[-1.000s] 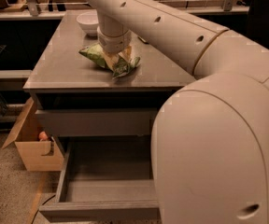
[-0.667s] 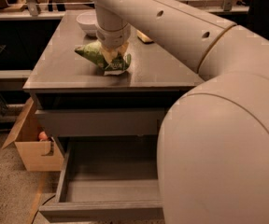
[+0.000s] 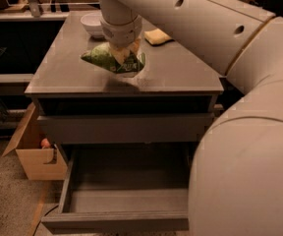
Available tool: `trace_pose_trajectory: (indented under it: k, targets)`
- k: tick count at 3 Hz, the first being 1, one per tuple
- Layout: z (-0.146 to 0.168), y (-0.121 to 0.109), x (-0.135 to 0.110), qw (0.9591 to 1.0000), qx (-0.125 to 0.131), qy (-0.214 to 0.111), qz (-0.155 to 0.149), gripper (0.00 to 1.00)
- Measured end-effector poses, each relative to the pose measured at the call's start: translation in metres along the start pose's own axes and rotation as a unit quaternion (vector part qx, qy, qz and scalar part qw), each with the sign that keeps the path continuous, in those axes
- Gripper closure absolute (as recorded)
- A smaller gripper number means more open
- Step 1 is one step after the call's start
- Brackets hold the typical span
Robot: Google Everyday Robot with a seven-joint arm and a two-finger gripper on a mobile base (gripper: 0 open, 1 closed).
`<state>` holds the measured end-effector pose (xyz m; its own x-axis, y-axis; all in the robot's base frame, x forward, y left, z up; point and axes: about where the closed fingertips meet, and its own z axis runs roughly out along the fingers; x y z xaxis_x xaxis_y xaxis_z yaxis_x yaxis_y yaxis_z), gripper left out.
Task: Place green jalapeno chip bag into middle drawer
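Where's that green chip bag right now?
Upper left of centre: the gripper holds the green jalapeno chip bag above the cabinet top, near the white bowl and yellow sponge.

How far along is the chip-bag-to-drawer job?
Done: the middle drawer stands pulled open. In hand: the gripper is shut on the green jalapeno chip bag and holds it just above the cabinet top, with a shadow beneath it. Left: carry the bag out past the front edge, lower it into the drawer, release.
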<state>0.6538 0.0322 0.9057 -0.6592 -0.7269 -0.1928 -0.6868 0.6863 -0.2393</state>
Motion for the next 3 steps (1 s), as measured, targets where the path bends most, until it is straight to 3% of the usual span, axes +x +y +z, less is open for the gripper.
trace_pose_trajectory:
  k: [1, 2, 3]
  targets:
    - [0.001, 0.017, 0.04, 0.9968, -0.037, 0.057, -0.042, 1.0]
    - [-0.002, 0.022, 0.046, 0.9974, -0.03, 0.047, -0.045, 1.0]
    - [-0.017, 0.035, 0.078, 0.9989, -0.027, 0.025, -0.028, 1.0]
